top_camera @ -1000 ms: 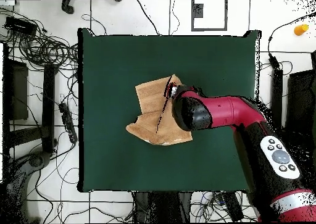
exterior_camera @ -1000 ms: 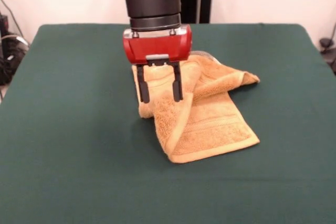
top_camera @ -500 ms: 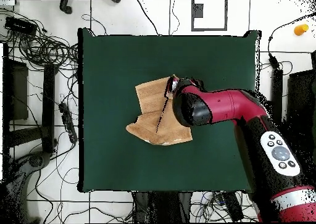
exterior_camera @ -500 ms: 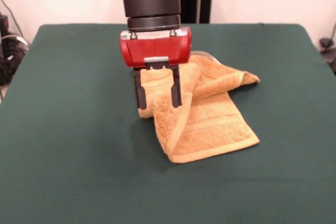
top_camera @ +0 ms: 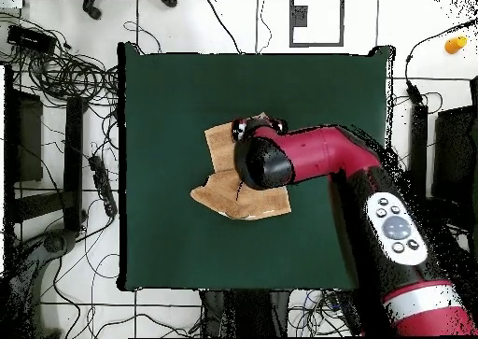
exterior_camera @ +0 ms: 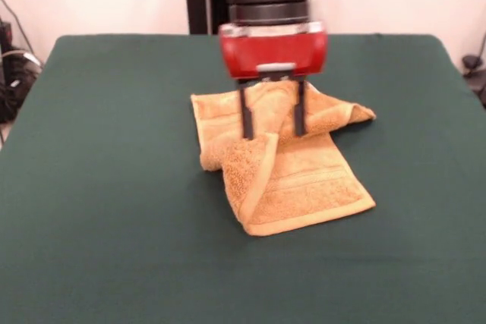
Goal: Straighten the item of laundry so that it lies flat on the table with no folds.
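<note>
Hanging over the middle of the table (exterior_camera: 99, 187), the gripper (exterior_camera: 272, 130) pointed down at a tilt above the towel (exterior_camera: 292, 176), its two dark fingers (exterior_camera: 246, 115) set apart with nothing between them. In the front view the fingertips stood in front of the towel's raised, bunched part; whether they touched the cloth could not be told. The red gripper housing sat directly above them, under the black cylinder of the arm (top_camera: 317, 158).

The towel lay crumpled near the centre of the table, well away from all four edges. One flap was folded over on itself along a diagonal hem (exterior_camera: 262, 172), and below that fold a flat panel with a woven band reached towards the table's near edge in the front view. Another corner stuck out towards the right edge in that view, and a folded layer lay towards the left edge.

In the overhead view the arm reached in from the lower right corner of the table and its wrist covered much of the towel (top_camera: 224, 181), leaving tan cloth visible on the left and lower sides of the wrist.
</note>
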Robot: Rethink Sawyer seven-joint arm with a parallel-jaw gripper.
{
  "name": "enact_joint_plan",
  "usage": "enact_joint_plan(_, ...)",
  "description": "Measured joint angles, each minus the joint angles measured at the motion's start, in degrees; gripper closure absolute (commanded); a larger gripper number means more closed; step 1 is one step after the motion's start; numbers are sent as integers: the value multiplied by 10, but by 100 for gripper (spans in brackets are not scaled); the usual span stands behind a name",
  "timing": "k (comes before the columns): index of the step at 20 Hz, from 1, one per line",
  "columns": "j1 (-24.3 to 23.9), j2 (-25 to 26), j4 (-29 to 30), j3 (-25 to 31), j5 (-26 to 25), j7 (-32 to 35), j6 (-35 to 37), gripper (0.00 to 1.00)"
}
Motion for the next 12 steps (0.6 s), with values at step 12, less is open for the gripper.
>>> enact_joint_plan(12,159,24,-4,-77,7,0,-28,0)
